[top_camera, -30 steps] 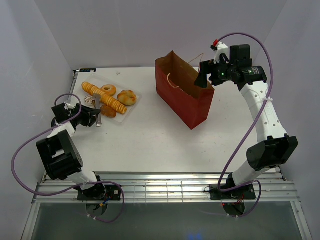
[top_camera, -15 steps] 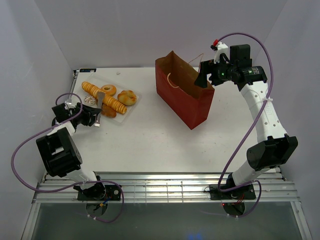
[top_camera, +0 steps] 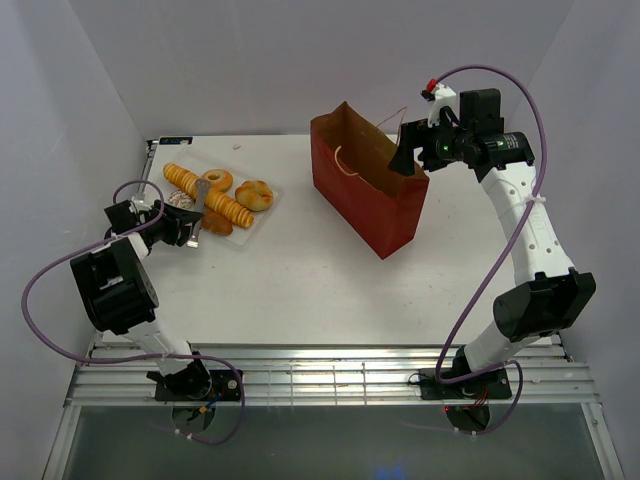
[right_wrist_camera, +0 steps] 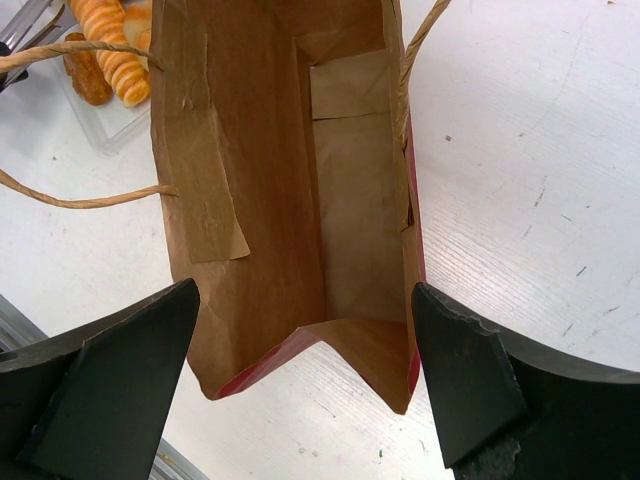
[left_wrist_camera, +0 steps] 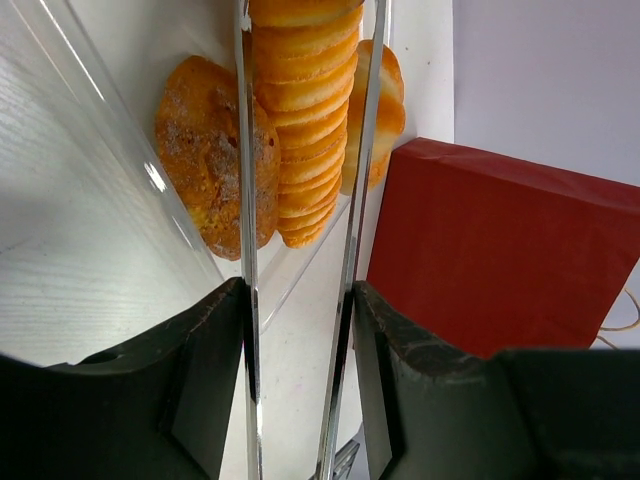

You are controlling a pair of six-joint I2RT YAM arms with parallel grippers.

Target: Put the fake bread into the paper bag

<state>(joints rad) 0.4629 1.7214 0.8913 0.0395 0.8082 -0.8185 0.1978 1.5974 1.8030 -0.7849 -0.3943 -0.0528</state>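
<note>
Metal tongs (left_wrist_camera: 246, 300) are clamped in the left pincer (left_wrist_camera: 298, 340). Its jaws stand part-way closed on the two blades, which project straight ahead of it.

Directly ahead, between the blades, lies the long ridged loaf (left_wrist_camera: 305, 120) of the fake bread. In the left wrist view its long axis runs away from the pincer, roughly along the blades. The overhead view shows the tongs crossing it at a slant. Whether the blades press on the loaf cannot be told.

A brown sugared piece (left_wrist_camera: 205, 150) lies just outside the left blade, and the round bun (left_wrist_camera: 385, 100) lies beyond the right blade. All the bread — including the doughnut (top_camera: 216, 180) and the pale speckled piece (top_camera: 180, 200) — rests on a clear tray (right_wrist_camera: 112, 125) on the bench (top_camera: 300, 270).

The left arm is the nearer one to the bread. The paper bag (right_wrist_camera: 250, 150) stands well off to its right, past the tray. The right pincer (right_wrist_camera: 303, 330) hovers over the bag's open mouth with jaws wide — one to each side of the rim, gripping nothing. No bread shows inside the bag.

The coming move likely calls for the blades to close across the loaf's width.
</note>
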